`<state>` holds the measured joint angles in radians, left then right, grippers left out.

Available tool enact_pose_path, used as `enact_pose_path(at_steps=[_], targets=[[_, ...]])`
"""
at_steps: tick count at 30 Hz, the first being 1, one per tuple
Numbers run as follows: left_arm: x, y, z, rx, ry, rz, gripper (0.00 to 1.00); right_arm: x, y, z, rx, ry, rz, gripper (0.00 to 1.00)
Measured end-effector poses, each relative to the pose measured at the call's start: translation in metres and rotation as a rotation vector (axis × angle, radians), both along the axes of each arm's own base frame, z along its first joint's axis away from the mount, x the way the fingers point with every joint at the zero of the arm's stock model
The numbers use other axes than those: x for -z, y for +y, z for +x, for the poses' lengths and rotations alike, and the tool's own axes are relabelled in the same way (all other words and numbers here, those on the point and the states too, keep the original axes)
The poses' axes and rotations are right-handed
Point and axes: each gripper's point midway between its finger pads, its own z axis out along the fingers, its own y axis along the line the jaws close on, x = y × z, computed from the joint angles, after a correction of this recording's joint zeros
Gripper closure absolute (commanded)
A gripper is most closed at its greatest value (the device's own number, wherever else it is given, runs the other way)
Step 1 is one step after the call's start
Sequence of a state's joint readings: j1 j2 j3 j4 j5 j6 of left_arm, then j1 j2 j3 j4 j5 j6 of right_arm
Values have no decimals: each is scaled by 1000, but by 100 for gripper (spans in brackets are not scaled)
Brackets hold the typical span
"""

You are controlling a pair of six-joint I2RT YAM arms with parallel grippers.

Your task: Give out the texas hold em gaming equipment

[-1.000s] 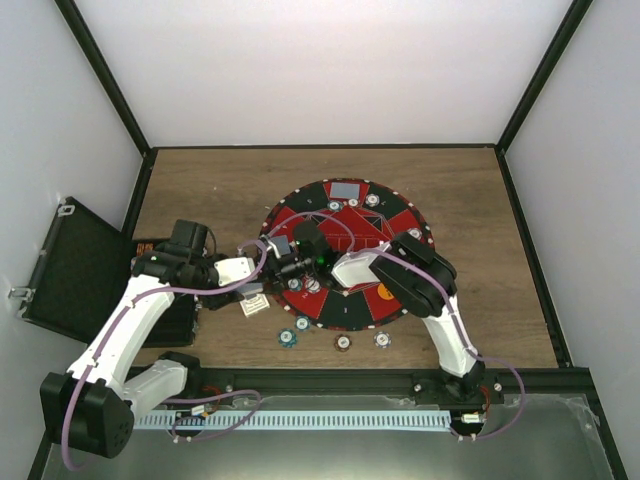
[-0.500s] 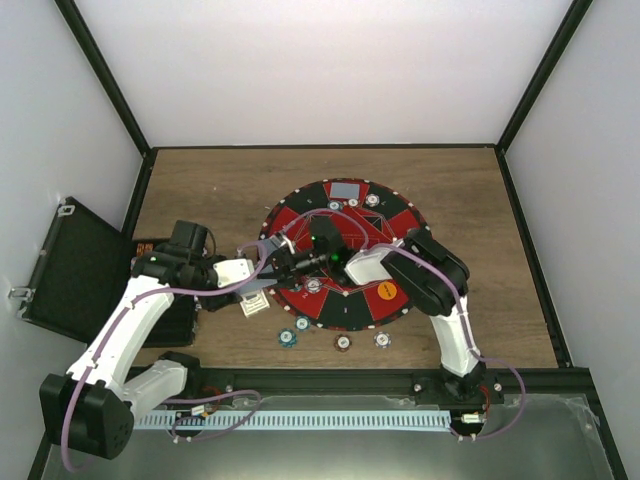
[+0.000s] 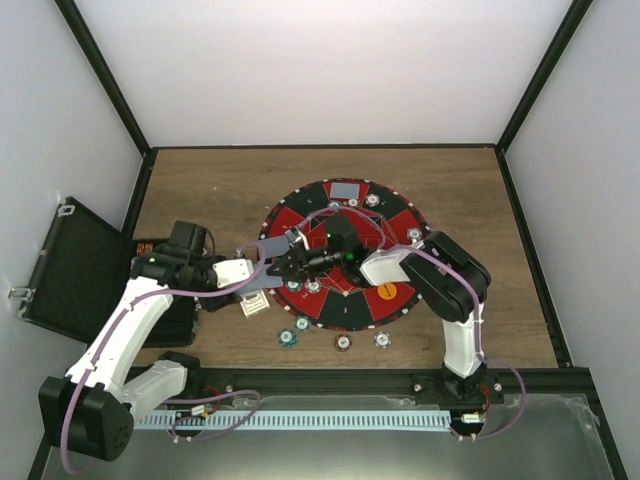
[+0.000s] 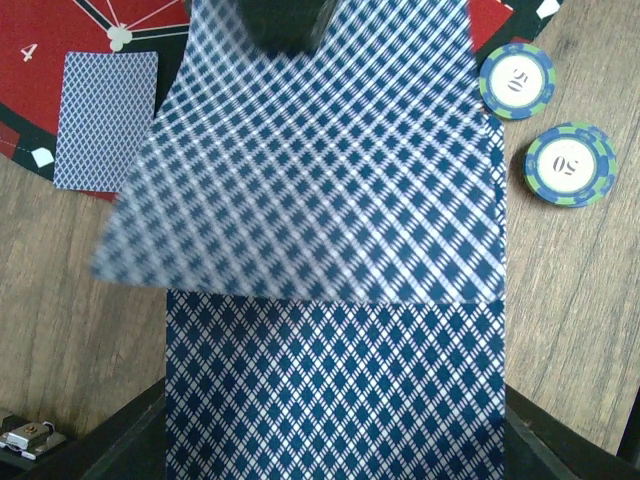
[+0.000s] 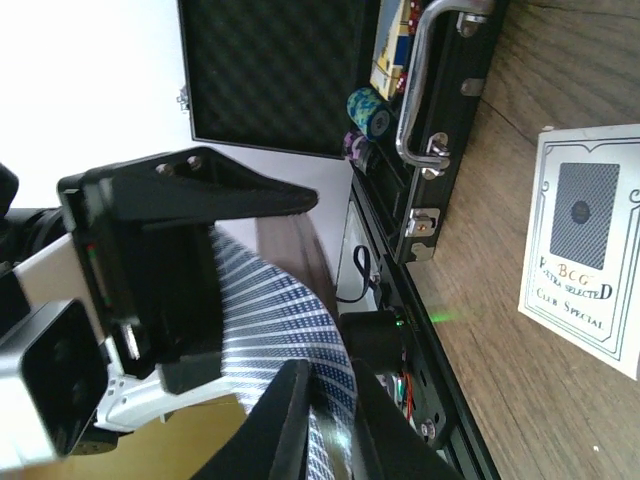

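A: Top view, go.
B: Left gripper (image 3: 258, 268) and right gripper (image 3: 290, 262) meet over the left rim of the mat (image 3: 350, 312), with the top card (image 3: 268, 246) between them. Far card (image 3: 345, 189) and a few chips (image 3: 372, 200) lie on the mat. Orange button (image 3: 385, 292) is on its near-right part. Four more chips lie on the wood just in front of the mat. Open case (image 3: 70, 270) sits at the table's left edge, and the box (image 3: 254, 305) is just left of the mat.

A: Left wrist?
B: Left gripper's fingers are pressed onto the deck (image 4: 335, 400), one at each bottom corner. Top card is blurred and reaches past the deck's far end, with something dark on its far edge. Side card (image 4: 105, 120) lies face down on the mat, upper left. Two chips marked 50 sit side by side on the wood, right.

A: Right wrist?
B: Right gripper's two fingers pinch the top card's edge, and the card is bowed. Left gripper's black body is just behind. Case lid is up, chips inside. Box lies flat on the wood, right.
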<state>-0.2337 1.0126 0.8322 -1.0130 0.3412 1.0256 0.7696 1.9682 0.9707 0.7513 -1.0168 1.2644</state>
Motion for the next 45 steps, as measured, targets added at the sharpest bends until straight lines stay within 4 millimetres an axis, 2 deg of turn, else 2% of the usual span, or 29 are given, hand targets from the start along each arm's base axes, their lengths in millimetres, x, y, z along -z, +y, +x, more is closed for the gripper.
enact_pose_path(at_steps=[6,14,20,26,30,36,41,43,45], targets=[[-1,-1,1,1,-7,-3,76,-18,-19,0,34,-5,29,99],[-2,-1,3,1,-16,-4,75,-29,-75,22,160,-13,30,99],[-1,-1,3,4,-18,-2,76,-13,-145,37,319,-9,-61,99],[-1,-1,3,7,-19,-2,76,9,-201,39,456,-12,-173,99],[-1,-1,3,7,-19,-2,75,29,-226,32,512,11,-253,98],[-2,-1,3,9,-20,-1,76,55,-251,26,577,51,-361,97],[-2,-1,3,10,-20,-2,75,70,-268,24,626,62,-451,77],[-2,-1,3,10,-20,-2,75,77,-273,22,636,66,-491,62],[-2,-1,3,10,-21,-1,76,83,-278,20,646,76,-533,56]])
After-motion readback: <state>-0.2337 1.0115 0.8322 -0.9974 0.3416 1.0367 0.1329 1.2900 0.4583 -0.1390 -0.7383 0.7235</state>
